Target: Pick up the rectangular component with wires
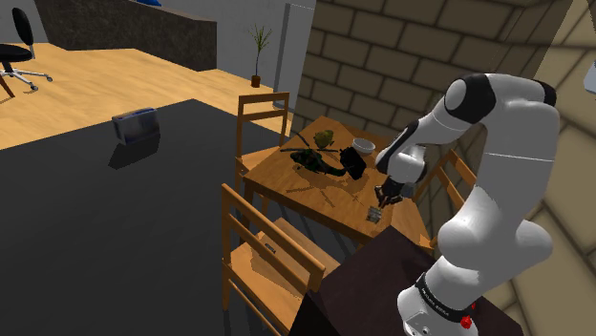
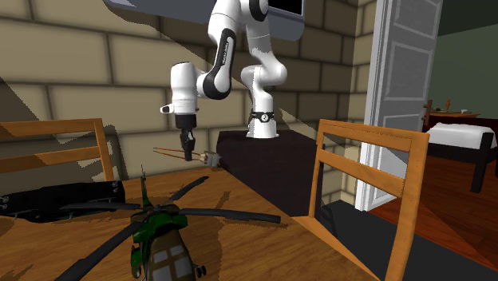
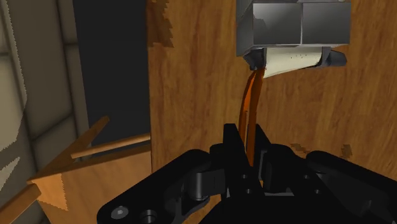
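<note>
The grey rectangular component with orange wires (image 3: 292,25) lies near the edge of the brown wooden worktop (image 3: 191,95), on the side that faces the robot's stand. Its box-shaped body has a pale strip along one long face. From that face the orange wires trail straight toward the black two-finger end effector (image 3: 250,137).

In the wrist view the fingers stand narrow, with the wire bundle clasped between them. The body is not between the fingers. It lies just ahead of the fingertips, with its long axis set across the line of the wires, so the grip is on the wires and not on the box.

In the shoulder view the end effector (image 1: 387,199) hangs just above and beside the component (image 1: 375,215), pointing steeply down. I cannot tell whether the body rests on the wood or hangs a little off it.

I judge that a lift would go straight up. Because the body would dangle from flexible wires, it may swing or slip.

Further in on the worktop, well apart, lies a dark green toy helicopter (image 2: 164,247).
</note>
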You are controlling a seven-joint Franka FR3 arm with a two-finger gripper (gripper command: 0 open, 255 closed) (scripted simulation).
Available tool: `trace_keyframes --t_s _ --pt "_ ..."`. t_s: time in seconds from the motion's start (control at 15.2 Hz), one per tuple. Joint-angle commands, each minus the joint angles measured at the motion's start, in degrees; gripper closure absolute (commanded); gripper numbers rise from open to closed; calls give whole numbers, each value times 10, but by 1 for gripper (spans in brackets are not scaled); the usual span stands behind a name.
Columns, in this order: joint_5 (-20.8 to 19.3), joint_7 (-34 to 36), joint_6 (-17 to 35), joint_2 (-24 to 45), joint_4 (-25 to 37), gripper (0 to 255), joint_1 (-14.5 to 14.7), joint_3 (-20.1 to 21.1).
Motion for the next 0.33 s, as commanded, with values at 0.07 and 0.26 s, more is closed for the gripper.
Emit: trace_keyframes --t_s 0.07,0.26 --pt "-15 12 -19 -24 -6 255 11 -15" --pt "-21 16 -26 -34 -8 255 15 -20"
